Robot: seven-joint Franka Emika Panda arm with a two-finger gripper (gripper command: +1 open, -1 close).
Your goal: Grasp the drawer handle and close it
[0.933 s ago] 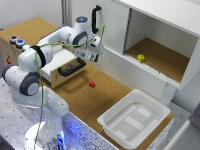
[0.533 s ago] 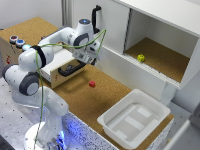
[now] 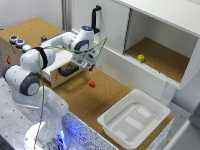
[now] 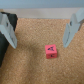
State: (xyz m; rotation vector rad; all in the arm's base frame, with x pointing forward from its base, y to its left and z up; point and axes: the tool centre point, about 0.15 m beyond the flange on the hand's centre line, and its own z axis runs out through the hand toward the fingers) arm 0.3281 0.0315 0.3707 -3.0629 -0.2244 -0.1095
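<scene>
The drawer (image 3: 54, 76) stands pulled out of the cabinet at the exterior view's left, its pale tan front facing the cork table. On that front lies the short black drawer handle (image 3: 67, 71). My gripper (image 3: 89, 63) hangs open just to the exterior view's right of the handle, above the table and apart from it. In the wrist view the gripper (image 4: 39, 44) shows both grey fingers (image 4: 8, 29) spread wide with nothing between them. A dark edge (image 4: 2, 50) sits beside one finger; whether it is the handle I cannot tell.
A small red cube (image 3: 92, 84) lies on the cork below the gripper, also visible as the red cube (image 4: 50, 51) in the wrist view. A large white tub (image 3: 132, 118) sits at the front right. An upright black pull (image 3: 95, 18) is on the white door. A yellow object (image 3: 141, 58) rests in the open cabinet.
My gripper has come down and shifted toward the exterior view's left, closer to the drawer front. It stays open. The drawer and cube have not moved.
</scene>
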